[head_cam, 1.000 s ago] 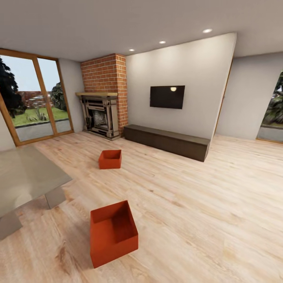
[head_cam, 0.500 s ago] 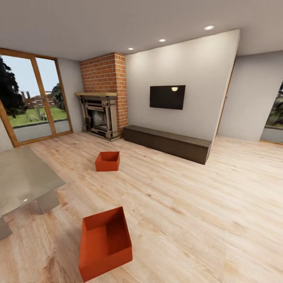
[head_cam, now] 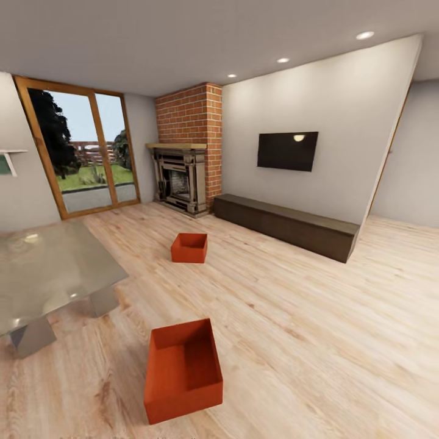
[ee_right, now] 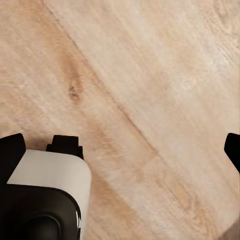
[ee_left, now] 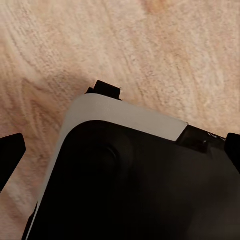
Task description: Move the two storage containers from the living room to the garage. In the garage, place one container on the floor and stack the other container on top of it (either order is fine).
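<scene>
From my head camera the living room's wood-plank floor (head_cam: 317,317) spreads across the lower half of the frame, planks running from upper left toward lower right. Along the far wall, right of centre, lies the long low dark cabinet (head_cam: 286,224), with a black wall screen (head_cam: 287,150) above it. The red-brick fireplace (head_cam: 188,146) stands upper centre-left, and the wood-framed glass doors (head_cam: 82,152) fill the upper left. A glass table (head_cam: 49,268) takes up the left edge at mid-height.

The nearer storage container (head_cam: 183,369) sits on the planks at lower centre-left, open side up, its long axis running from the bottom of the frame up and slightly right, toward the far wall. The farther storage container (head_cam: 189,247) sits just left of centre, well apart from the first, close to square from here, so I cannot tell its long axis; one wall faces the fireplace.

In my left wrist view my dark fingertips (ee_left: 10,155) stand at opposite edges of the frame over a black-and-white robot part (ee_left: 130,175), so those jaws are spread and hold nothing. In my right wrist view the fingertips (ee_right: 11,150) also sit wide apart above bare planks, released.
</scene>
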